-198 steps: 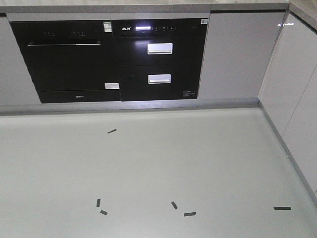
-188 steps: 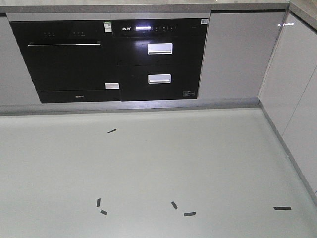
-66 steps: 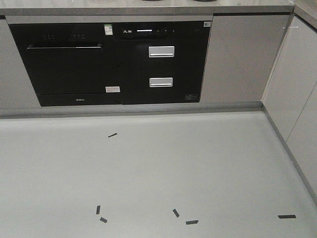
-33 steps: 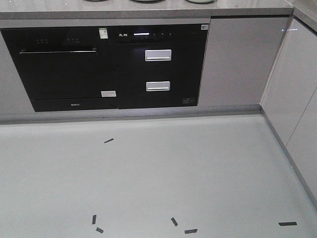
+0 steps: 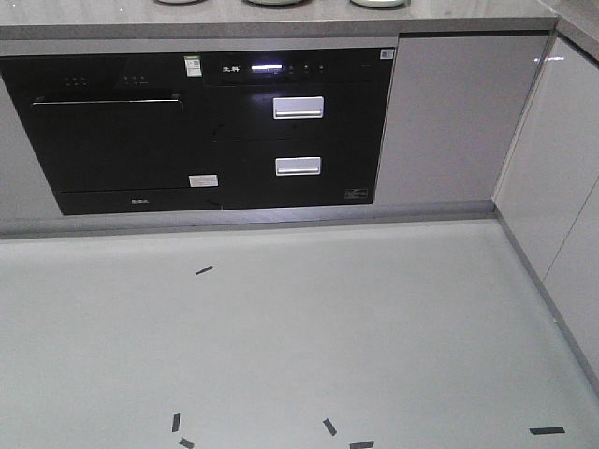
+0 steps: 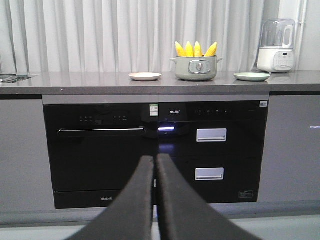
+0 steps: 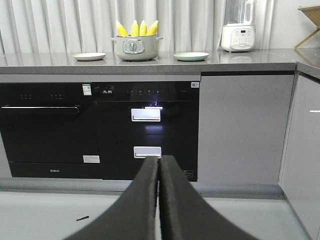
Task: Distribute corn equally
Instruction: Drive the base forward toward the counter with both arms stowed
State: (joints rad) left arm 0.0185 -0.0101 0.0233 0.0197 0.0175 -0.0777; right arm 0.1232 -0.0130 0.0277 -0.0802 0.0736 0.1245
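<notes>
The corn (image 6: 196, 49) stands tips-up in a grey-green pot (image 6: 196, 70) on the countertop (image 6: 75, 82), well apart from both grippers, above and beyond their tips. The left gripper (image 6: 155, 159) is clenched on nothing; the right gripper (image 7: 160, 159) is likewise pressed closed and empty.

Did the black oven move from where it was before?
No. The oven shows lower in the front view, but so does the floor tape by it; only the camera shifted.
</notes>
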